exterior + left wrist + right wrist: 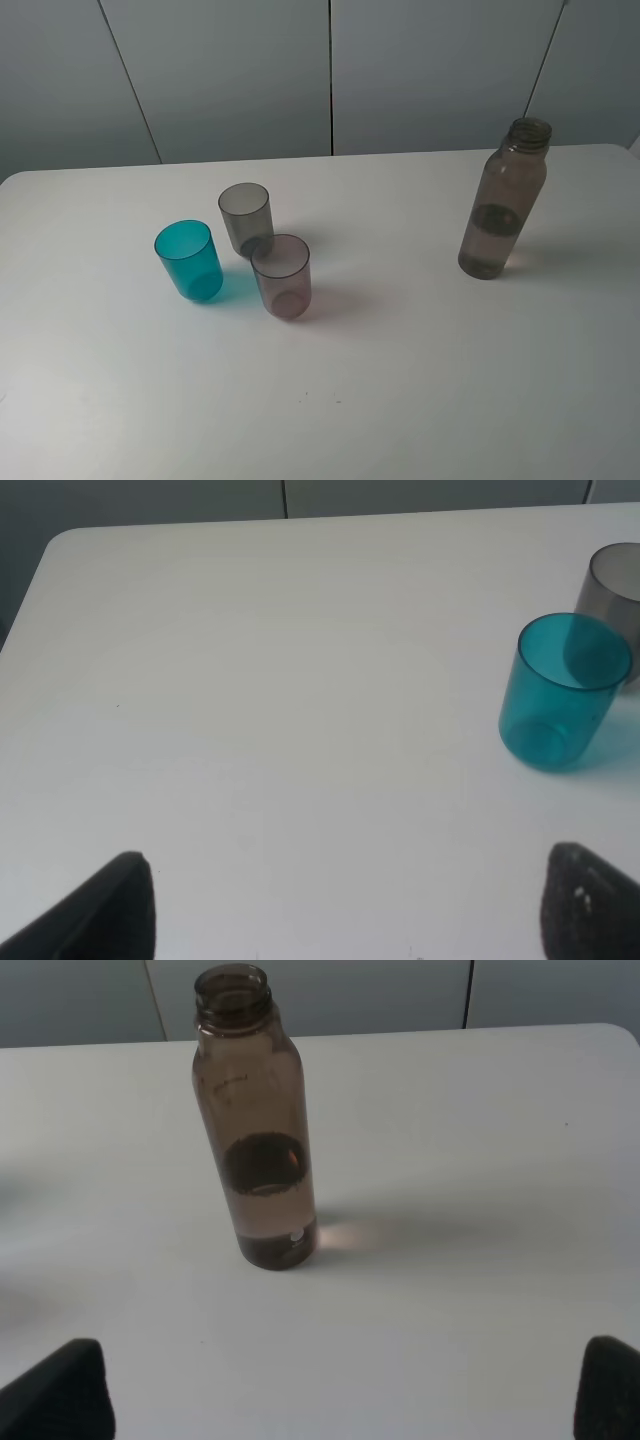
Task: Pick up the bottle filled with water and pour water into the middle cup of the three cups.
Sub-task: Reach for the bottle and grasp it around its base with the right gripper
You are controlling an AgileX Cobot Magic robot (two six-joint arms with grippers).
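Observation:
The bottle [503,205] stands upright and uncapped at the table's right, with water in its lower part. It also shows in the right wrist view [255,1120]. The three cups stand left of centre: the teal cup [189,260], the grey middle cup [245,215] behind, and the pinkish-mauve cup [281,275] in front on the right. My right gripper [330,1400] is open, well short of the bottle. My left gripper [350,920] is open and empty, with the teal cup [563,690] and the grey cup [612,580] ahead to one side. Neither gripper shows in the exterior view.
The white table [400,380] has rounded far corners and its far edge runs along a grey panelled wall [330,70]. A wide stretch of bare tabletop lies between the cups and the bottle.

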